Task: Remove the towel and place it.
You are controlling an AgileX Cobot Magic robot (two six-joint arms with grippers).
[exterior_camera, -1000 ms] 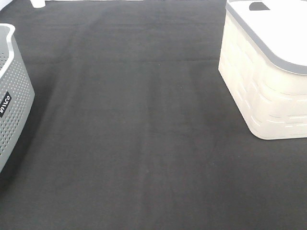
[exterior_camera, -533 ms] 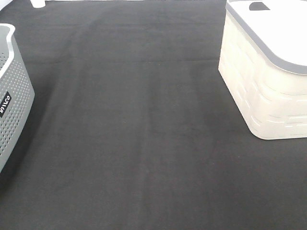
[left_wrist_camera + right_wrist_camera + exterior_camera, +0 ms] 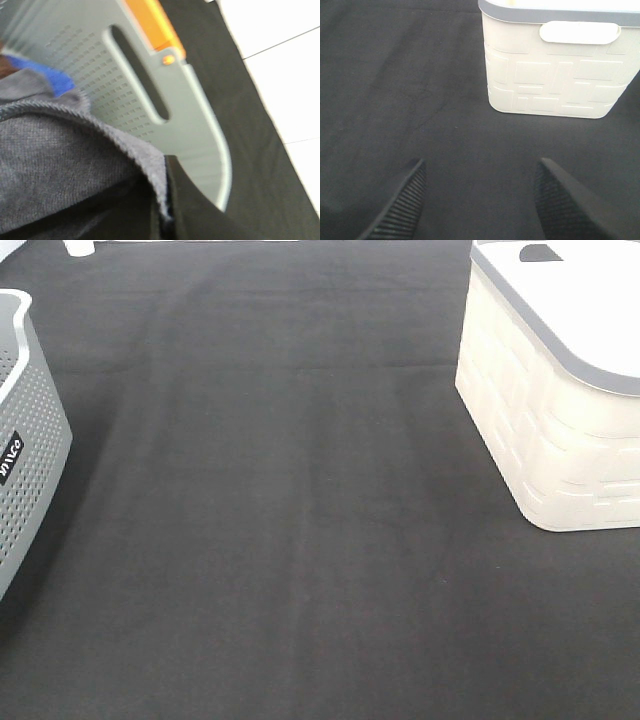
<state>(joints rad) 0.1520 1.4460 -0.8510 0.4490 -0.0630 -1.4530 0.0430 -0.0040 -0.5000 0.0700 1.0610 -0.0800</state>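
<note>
The towel (image 3: 65, 165), a greyish-purple cloth with a stitched edge, fills the near part of the left wrist view, in front of the grey perforated basket (image 3: 100, 60). My left gripper (image 3: 170, 205) shows only as one dark finger with the towel's edge bunched against it, and it is shut on the cloth. My right gripper (image 3: 480, 200) hovers open over the black table covering (image 3: 420, 100), with nothing between its ribbed fingers (image 3: 402, 205). Neither arm nor the towel appears in the exterior high view.
The grey basket (image 3: 30, 460) stands at the left edge of the table and a cream basket (image 3: 560, 420) with a grey rim at the right, also ahead of the right gripper (image 3: 555, 70). Blue cloth (image 3: 45, 75) lies inside the grey basket, which has an orange piece on its rim.
</note>
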